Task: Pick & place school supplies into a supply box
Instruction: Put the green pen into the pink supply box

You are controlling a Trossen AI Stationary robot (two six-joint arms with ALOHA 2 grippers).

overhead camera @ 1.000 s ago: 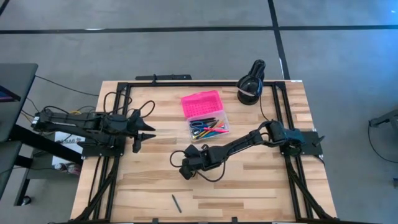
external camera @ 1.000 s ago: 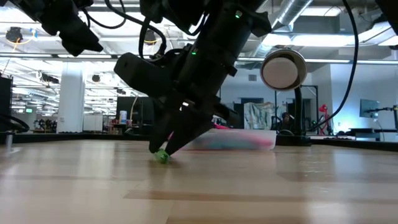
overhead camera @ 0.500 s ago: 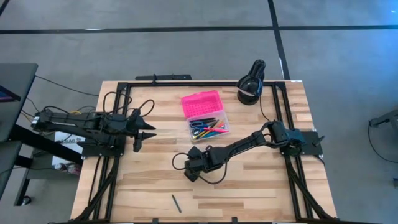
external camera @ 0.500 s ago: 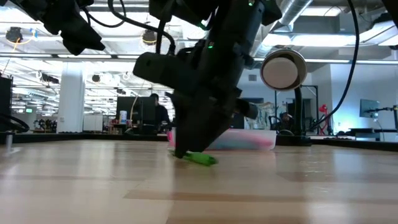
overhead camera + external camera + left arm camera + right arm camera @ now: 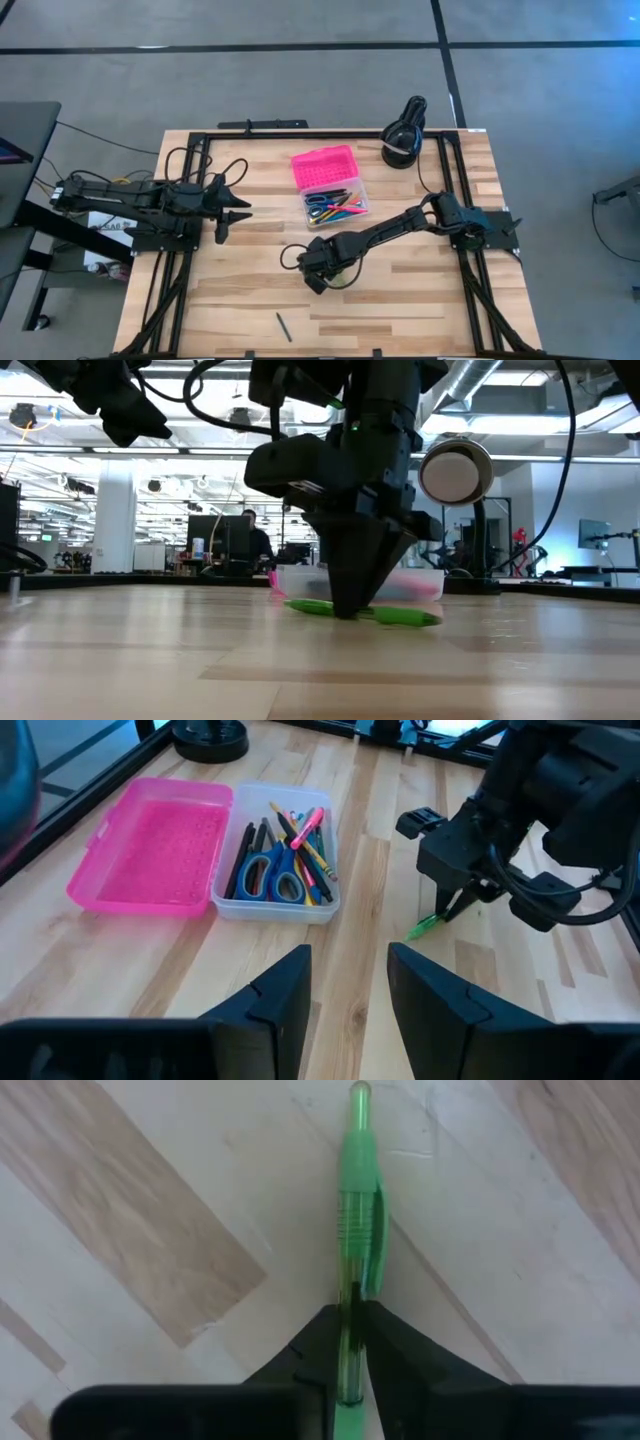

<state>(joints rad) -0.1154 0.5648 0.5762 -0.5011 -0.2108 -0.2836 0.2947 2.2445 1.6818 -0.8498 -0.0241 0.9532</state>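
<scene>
A green pen (image 5: 357, 1190) lies flat on the wooden table near its middle, also in the low view (image 5: 405, 616) and the left wrist view (image 5: 425, 927). My right gripper (image 5: 318, 278) stands over it, pointing down, shut on it (image 5: 348, 1320). The supply box sits beyond it, with its pink lid (image 5: 323, 166) flipped open and its clear base (image 5: 336, 206) holding scissors, pens and pencils. My left gripper (image 5: 238, 215) hovers open over the table's left side (image 5: 348, 990), holding nothing. My right gripper pinches the green pen's clear barrel (image 5: 347, 1295) between its two fingers, just behind the clip. The fingers come from above, pointing down, and lie across the pen (image 5: 347, 605). The pen lies level on the table, sticking out on both sides of the fingers.
A black lamp (image 5: 403, 142) stands at the far right corner. One dark pencil (image 5: 284, 326) lies loose near the front edge. A black frame rail (image 5: 190, 200) runs around the tabletop. Bare wood lies between the pen and the box.
My right gripper has moved a little toward the table's right and near edges and tipped from slanting to pointing straight down. Its fingers have shut on the green pen. The pen has slid along the table with it and now shows its whole length in the low view.
</scene>
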